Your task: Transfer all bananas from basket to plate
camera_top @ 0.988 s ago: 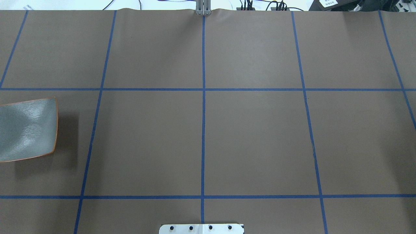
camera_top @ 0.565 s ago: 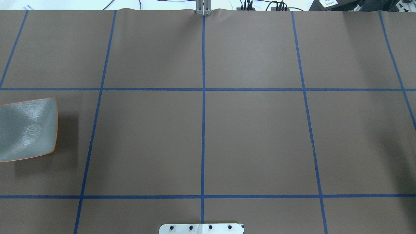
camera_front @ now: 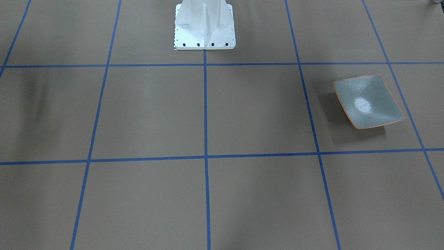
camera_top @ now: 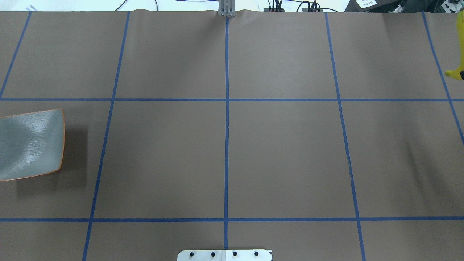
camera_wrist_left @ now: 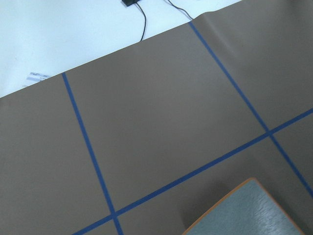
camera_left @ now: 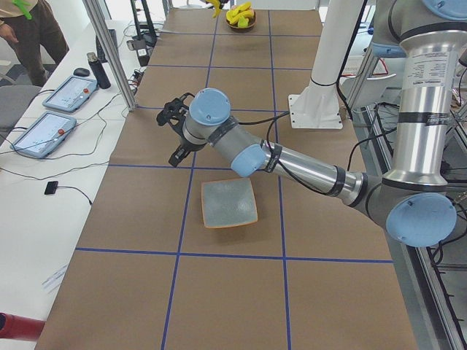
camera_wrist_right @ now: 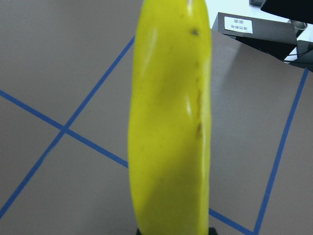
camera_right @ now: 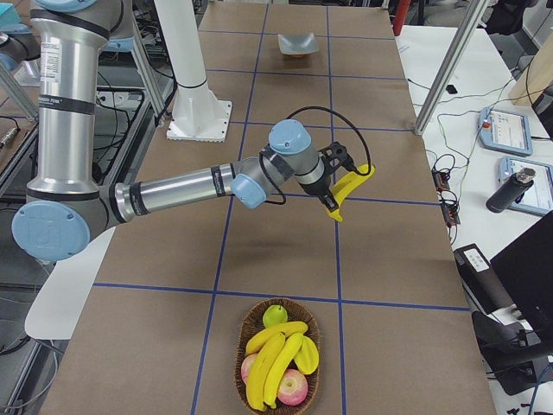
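Observation:
The grey-green plate (camera_top: 30,145) with its orange rim lies empty at the table's left end; it also shows in the front view (camera_front: 367,102) and the left wrist view (camera_wrist_left: 249,210). My right gripper (camera_right: 339,169) is shut on one yellow banana (camera_right: 348,186) and holds it in the air above the table. That banana fills the right wrist view (camera_wrist_right: 168,122) and pokes in at the overhead view's right edge (camera_top: 459,47). The other bananas (camera_right: 275,359) lie in the wicker basket (camera_right: 244,324). My left gripper (camera_left: 172,120) hovers beside the plate (camera_left: 229,203); it is open.
The basket also holds apples (camera_right: 292,386) and a green fruit (camera_right: 275,315). The white robot base (camera_front: 204,26) stands at the table's middle edge. Tablets, cables and a bottle lie on the side bench (camera_left: 69,95).
A yellow banana has come into the overhead view at its right edge, and the shadow on the right of the table has shifted. The plate has not moved.

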Tool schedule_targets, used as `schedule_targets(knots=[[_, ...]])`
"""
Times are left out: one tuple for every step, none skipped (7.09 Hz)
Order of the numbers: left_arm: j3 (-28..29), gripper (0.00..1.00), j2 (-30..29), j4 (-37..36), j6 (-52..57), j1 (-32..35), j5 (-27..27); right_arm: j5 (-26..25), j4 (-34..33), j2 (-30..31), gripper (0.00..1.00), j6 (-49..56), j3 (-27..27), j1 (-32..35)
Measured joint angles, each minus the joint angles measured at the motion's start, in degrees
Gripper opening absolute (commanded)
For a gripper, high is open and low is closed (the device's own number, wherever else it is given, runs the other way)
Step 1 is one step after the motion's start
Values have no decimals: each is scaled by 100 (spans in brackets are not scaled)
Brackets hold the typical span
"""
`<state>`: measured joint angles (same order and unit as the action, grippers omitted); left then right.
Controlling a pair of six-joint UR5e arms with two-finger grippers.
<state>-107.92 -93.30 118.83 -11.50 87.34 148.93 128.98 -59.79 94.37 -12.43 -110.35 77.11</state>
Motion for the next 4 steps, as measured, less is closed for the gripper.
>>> schedule_targets(knots=[[-26, 100, -296, 346, -979, -248, 40, -12, -1, -186, 0, -308, -28, -157], [-55, 100, -614, 702, -2077, -417, 50, -37, -4, -336, 0, -647, -78, -337], [-78, 100, -972, 945, -3016, -586, 43, -82, -5, -442, 0, -990, -143, -531], [-87, 100, -1318, 1045, -3596, -809, -11, -168, -6, -513, 0, -1291, -220, -743]])
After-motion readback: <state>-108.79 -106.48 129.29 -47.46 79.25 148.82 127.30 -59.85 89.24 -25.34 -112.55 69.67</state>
